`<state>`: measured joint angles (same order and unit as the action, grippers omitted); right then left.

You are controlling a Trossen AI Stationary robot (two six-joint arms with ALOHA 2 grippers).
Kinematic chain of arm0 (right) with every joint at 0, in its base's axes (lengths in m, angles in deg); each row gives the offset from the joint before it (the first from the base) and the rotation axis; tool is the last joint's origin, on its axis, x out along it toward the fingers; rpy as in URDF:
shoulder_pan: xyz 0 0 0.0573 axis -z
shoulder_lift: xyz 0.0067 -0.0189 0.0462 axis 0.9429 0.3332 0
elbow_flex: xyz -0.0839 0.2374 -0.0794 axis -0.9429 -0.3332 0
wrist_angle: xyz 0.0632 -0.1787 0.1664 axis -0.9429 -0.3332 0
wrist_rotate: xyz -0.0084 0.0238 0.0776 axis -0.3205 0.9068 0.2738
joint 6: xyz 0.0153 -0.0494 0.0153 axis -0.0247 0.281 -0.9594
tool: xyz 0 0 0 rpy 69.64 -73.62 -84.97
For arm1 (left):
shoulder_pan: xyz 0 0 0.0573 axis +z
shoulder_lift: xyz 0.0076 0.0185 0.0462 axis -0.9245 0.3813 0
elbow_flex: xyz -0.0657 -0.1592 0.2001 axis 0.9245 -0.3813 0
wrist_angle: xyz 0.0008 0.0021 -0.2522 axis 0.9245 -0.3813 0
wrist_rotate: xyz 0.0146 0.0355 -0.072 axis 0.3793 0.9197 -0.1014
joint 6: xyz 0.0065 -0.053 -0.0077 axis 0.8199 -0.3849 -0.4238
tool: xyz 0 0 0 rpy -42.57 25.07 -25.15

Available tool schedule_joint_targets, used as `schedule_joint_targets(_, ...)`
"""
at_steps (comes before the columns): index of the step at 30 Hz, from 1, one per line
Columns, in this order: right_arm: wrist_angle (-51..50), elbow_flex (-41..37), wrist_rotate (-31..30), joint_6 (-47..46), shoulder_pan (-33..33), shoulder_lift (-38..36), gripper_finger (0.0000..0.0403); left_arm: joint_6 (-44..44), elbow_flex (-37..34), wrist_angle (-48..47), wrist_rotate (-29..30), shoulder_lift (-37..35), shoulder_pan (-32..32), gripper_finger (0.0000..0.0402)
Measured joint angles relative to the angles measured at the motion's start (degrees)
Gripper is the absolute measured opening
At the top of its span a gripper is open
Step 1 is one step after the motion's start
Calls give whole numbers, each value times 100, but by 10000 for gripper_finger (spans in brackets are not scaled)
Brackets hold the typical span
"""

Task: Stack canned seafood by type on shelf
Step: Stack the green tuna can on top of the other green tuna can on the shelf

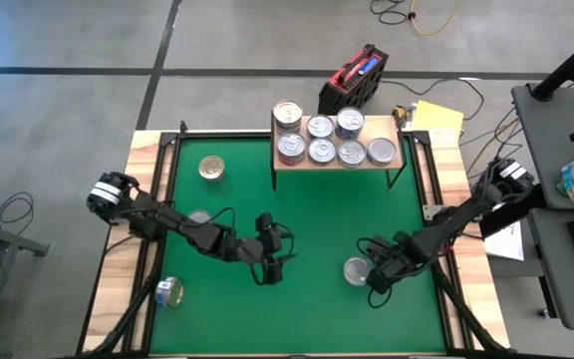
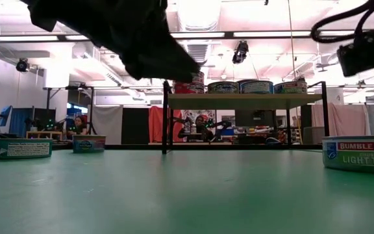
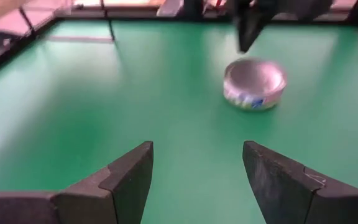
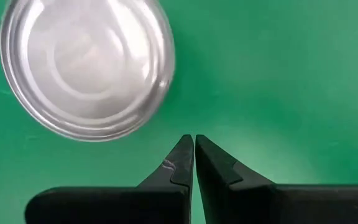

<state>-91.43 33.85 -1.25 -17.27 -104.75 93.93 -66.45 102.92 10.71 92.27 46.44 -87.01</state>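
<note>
Covering table: green mat (image 1: 297,199), wooden border; grey floor (image 1: 68,100) around.

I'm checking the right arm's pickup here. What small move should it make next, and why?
Probably open the right gripper and shift it sideways over the silver-topped can. Its fingers are shut with nothing between them, and the can sits beside them on the green mat, untouched. The open left gripper hangs over bare mat.

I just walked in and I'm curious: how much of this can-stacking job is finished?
Mostly done: seven or so cans sit on the shelf, one spot stacked two high. In hand, nothing: the left end effector is open and empty mid-mat, and the right end effector is shut beside a silver can. Left: four cans on the green mat.
</note>
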Motion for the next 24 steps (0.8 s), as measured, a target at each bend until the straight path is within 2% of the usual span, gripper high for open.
schedule_joint_targets(6,-43,-43,-684,50,0,-478,9,34,1,320,-5,20,-73,231)
schedule_joint_targets(12,689,-381,-1043,378,0,-768,9,293,68,1302,-111,486,-105,231)
schedule_joint_targets(18,1313,-730,-1197,406,-15,-856,9,703,946,1296,-320,1286,-105,231)
schedule_joint_targets(24,1373,-787,-1232,367,-42,-973,9,1106,1932,719,-439,1978,-73,230)
